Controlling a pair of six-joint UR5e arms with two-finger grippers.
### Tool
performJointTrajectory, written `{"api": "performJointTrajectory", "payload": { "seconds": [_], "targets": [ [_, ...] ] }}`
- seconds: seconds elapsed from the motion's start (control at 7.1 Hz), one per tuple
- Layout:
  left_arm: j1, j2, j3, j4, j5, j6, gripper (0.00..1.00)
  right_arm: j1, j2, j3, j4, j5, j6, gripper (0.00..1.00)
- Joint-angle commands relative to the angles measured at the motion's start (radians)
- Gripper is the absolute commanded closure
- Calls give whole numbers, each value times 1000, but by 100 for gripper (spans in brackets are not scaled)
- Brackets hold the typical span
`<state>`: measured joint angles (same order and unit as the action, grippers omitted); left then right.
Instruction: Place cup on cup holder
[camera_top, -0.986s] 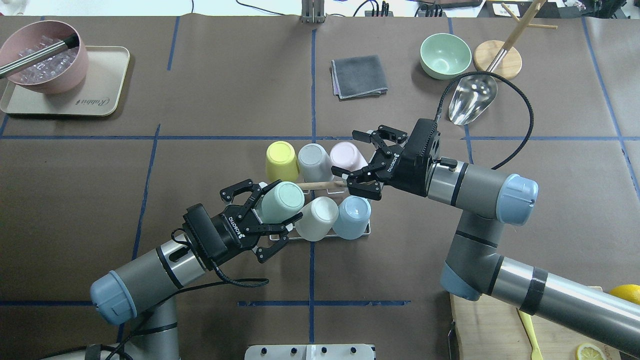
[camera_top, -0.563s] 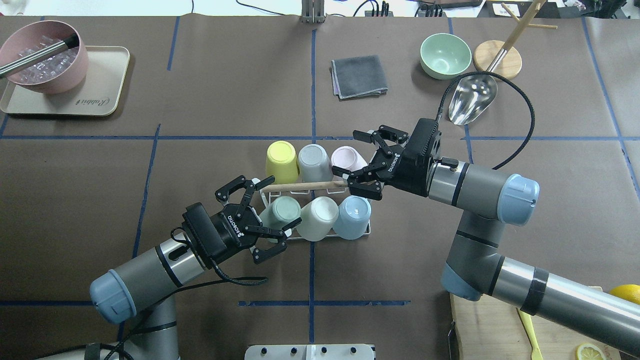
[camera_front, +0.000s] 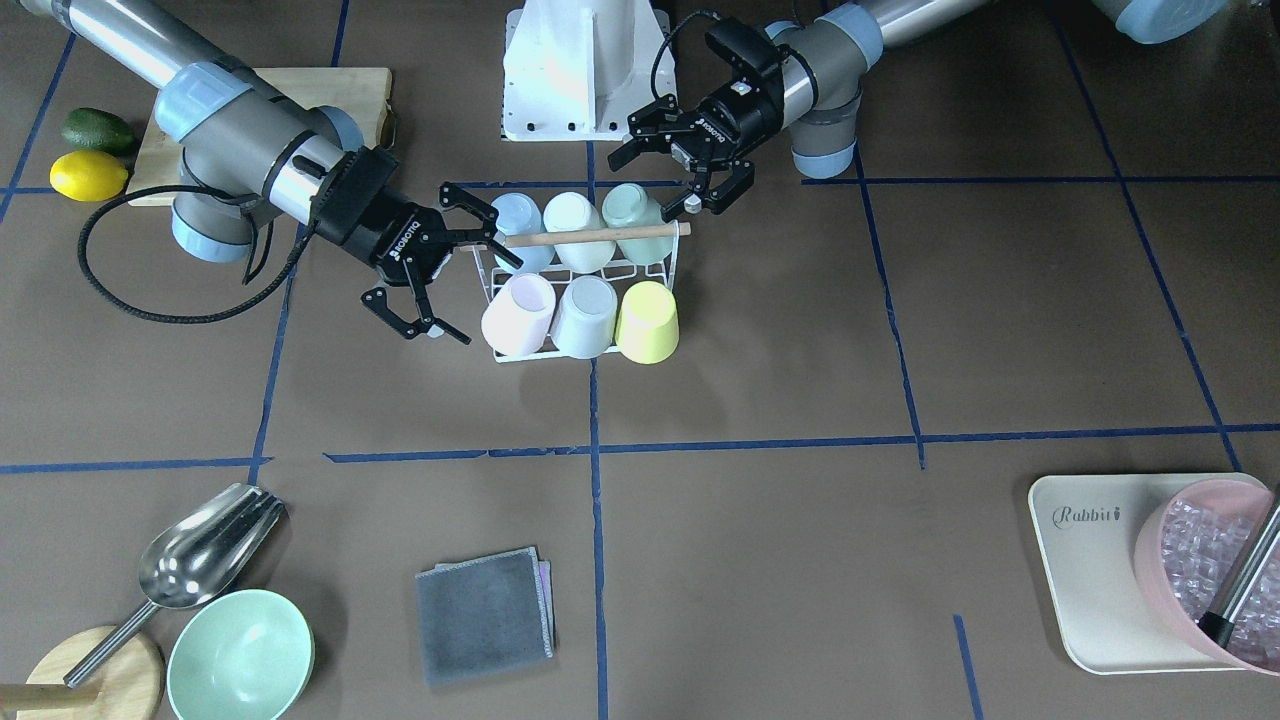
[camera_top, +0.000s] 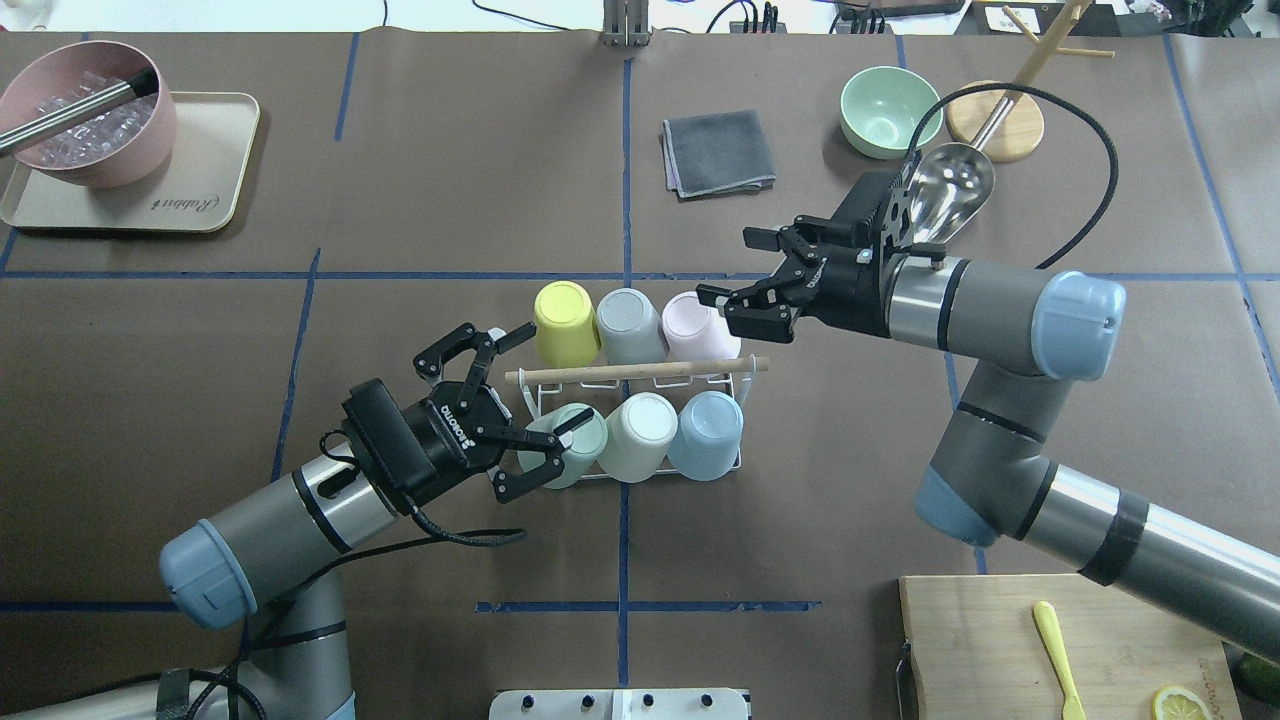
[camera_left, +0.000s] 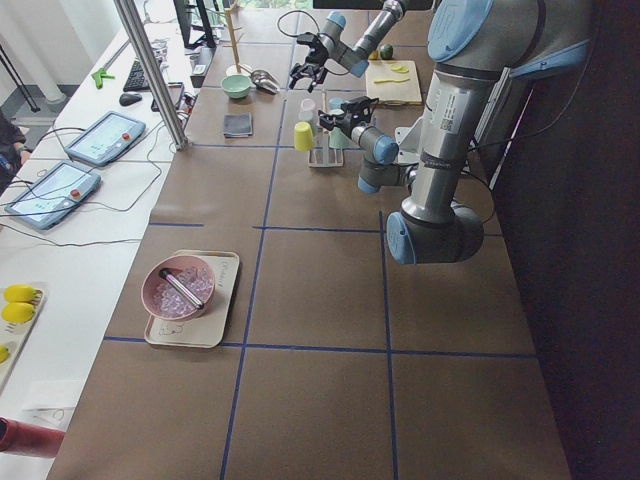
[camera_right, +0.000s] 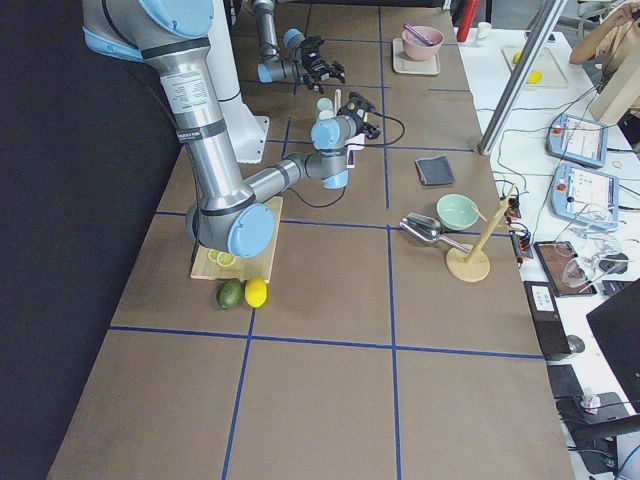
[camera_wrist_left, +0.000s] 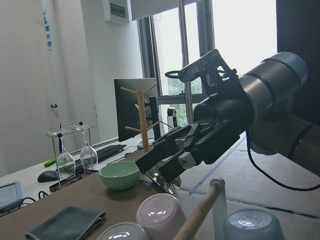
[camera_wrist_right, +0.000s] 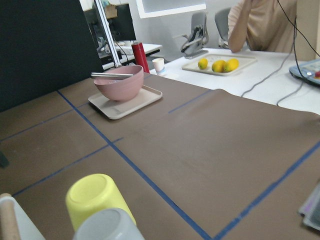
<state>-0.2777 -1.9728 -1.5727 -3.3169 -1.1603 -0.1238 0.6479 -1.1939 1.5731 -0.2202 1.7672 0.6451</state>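
The cup holder (camera_top: 738, 462), a white wire rack with a wooden rod handle (camera_top: 640, 372), stands mid-table and carries six upturned cups. The yellow (camera_top: 565, 322), grey (camera_top: 630, 325) and pink (camera_top: 698, 328) cups fill the far row. The green (camera_top: 575, 445), cream (camera_top: 640, 435) and blue (camera_top: 705, 435) cups fill the near row. My left gripper (camera_top: 540, 400) is open and empty at the rack's left end, its near finger beside the green cup (camera_front: 628, 205). My right gripper (camera_top: 725, 270) is open and empty, just past the rack's far right corner. It also shows in the left wrist view (camera_wrist_left: 175, 155).
A grey cloth (camera_top: 718, 152), a green bowl (camera_top: 890, 110), a metal scoop (camera_top: 945, 195) and a wooden stand (camera_top: 995, 115) lie at the far right. A pink bowl of ice (camera_top: 85, 125) sits on a tray (camera_top: 200, 215) at the far left. A cutting board (camera_top: 980, 640) is near right.
My left gripper lowered the green cup onto the rack's near left prong, let it go and rose a little. My right gripper moved off the rod's end, farther away and right.
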Motion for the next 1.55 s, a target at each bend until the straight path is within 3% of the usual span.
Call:
{"api": "performJointTrajectory", "payload": {
  "seconds": [0.0,0.28,0.42,0.56,0.7,0.85,1.13,1.27,1.41],
  "targets": [
    [-72,6,-87,148,-7,-7,0,111,-114,196,-384,159,110,0],
    [-116,6,-200,444,-10,-8,0,227,-246,400,-889,263,120,0],
    [-135,11,-283,643,-25,-23,0,310,-300,428,-1086,379,119,0],
    [-171,9,-293,748,-111,-127,0,445,-352,432,-1233,491,116,0],
    [-251,8,-293,836,-228,-163,0,599,-418,397,-1272,553,108,0],
    [-385,8,-294,964,-422,-165,0,709,-525,375,-1272,608,5,0],
    [-634,-1,-303,1270,-782,-157,0,911,-588,257,-1338,614,-467,0],
    [-732,5,-340,1453,-885,-154,0,985,-584,260,-1448,601,-531,0],
    [-838,15,-363,1625,-932,-151,0,1018,-587,266,-1476,579,-611,0]
  ]
}}
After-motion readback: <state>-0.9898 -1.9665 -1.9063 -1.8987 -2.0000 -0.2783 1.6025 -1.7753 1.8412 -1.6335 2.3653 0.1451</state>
